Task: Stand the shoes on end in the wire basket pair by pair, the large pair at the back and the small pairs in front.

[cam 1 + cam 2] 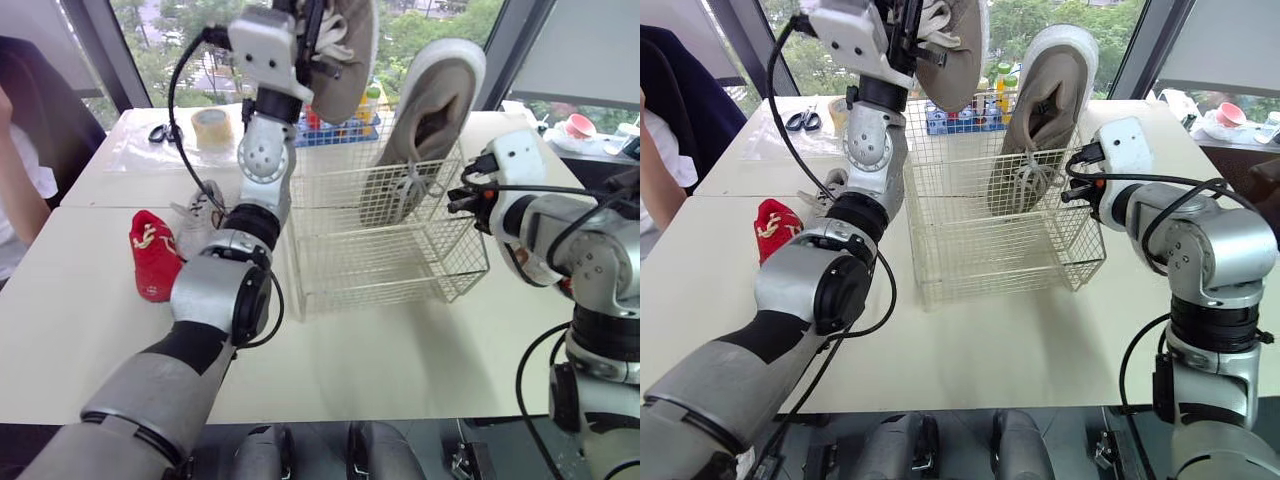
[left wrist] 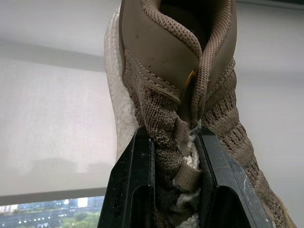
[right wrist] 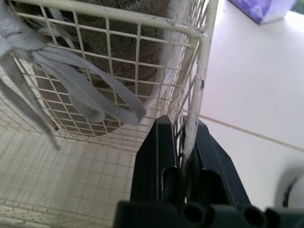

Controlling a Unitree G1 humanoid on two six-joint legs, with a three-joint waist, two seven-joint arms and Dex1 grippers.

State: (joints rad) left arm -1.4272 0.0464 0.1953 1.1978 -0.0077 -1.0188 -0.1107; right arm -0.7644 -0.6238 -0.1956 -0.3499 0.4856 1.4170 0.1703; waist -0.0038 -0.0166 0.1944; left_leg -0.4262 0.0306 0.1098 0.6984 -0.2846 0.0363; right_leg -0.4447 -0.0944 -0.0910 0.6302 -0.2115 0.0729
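head eyes: forward-down, both share wire basket [image 1: 380, 270] | wrist cams: close-up, facing outward

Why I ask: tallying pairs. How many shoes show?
4: raised tan shoe in left tool; standing tan shoe in basket; red shoe, grey shoe on table. Others may be hidden.

Cream wire basket [image 1: 380, 265] on the surface: one large shoe in, its mate aloft.
The tan standing shoe [image 1: 430, 110] leans toe-down at the basket's back right, heel above the rim. The tan raised shoe [image 1: 350, 50] is pinched at its laces between jaws. A small red shoe [image 1: 153, 255] and a pale shoe [image 1: 192, 222] lie left of the basket.
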